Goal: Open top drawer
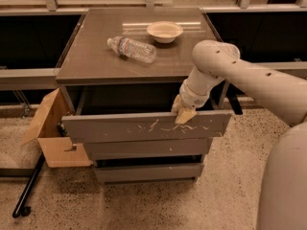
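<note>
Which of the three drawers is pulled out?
The top drawer: its scratched front stands forward of the two lower drawers, with a dark gap behind it. The end effector is at its upper edge, right of centre.

The top drawer (120, 128) is a wide, handleless grey-brown front with white zigzag scratches right of its middle. It is level and partly pulled out from under the tabletop (96, 61), with a dark gap behind it. The gripper (183, 114) rests at its upper edge.
</note>
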Controlling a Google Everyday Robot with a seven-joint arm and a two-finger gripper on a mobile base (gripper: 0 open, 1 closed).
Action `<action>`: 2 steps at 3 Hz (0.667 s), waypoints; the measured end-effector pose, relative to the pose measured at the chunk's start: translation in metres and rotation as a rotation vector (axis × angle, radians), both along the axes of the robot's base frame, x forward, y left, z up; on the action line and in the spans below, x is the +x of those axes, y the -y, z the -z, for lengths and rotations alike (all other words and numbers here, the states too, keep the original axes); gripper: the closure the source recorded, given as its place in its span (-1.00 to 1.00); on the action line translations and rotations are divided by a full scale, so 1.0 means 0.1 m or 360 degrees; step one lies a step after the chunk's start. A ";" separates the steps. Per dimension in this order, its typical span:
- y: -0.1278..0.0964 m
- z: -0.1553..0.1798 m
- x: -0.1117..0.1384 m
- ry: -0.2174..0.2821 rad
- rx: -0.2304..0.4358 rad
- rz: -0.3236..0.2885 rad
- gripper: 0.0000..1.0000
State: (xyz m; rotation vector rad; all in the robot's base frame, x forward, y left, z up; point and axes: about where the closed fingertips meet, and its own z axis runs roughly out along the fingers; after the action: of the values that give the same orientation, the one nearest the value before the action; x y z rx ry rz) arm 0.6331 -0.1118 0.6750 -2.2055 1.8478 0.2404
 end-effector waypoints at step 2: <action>0.00 0.00 0.00 -0.0001 0.0000 0.0000 -1.00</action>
State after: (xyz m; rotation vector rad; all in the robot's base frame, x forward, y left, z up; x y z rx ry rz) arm 0.6331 -0.1117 0.6749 -2.2058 1.8478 0.2408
